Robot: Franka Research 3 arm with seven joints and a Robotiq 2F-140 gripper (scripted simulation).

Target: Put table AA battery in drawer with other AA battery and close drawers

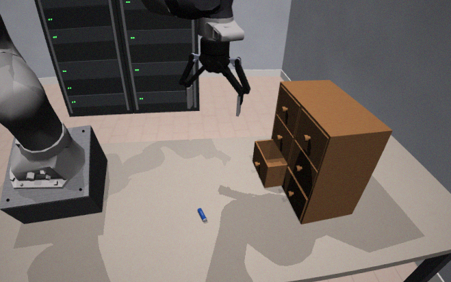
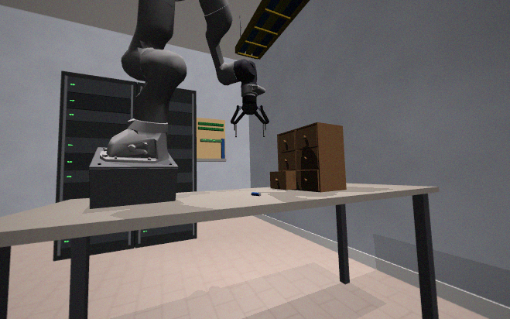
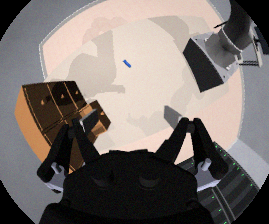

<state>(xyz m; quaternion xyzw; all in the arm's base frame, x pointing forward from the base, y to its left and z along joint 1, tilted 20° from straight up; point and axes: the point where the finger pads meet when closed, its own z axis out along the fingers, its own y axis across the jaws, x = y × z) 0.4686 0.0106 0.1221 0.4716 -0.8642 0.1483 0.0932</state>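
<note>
The chest [image 1: 350, 168] [image 2: 331, 158] [image 3: 26, 112] stands upright on the surface [image 1: 157, 224] [image 2: 224, 206] [image 3: 145, 80], set in from the near edge, its drawer fronts facing the side where the arm's base [image 1: 95, 174] [image 2: 132, 188] [image 3: 203, 67] stands. A wide stretch of surface separates base and chest. One bottom drawer [image 1: 275, 174] [image 2: 288, 180] [image 3: 103, 120] juts out from the front, the one farther from the near edge; the part of its inside that shows holds no battery.

The chest has six drawers, in three rows of two: one out, five in. One battery [image 1: 202, 215] [image 2: 255, 193] [image 3: 127, 63] shows, blue, lying on its side on the surface between base and chest, well apart from both.

The gripper [image 1: 213, 101] [image 2: 250, 135] [image 3: 130, 113] hangs high above the surface, fingers pointing down, wide open with nothing between them. The battery lies well below it and nearer the near edge.
</note>
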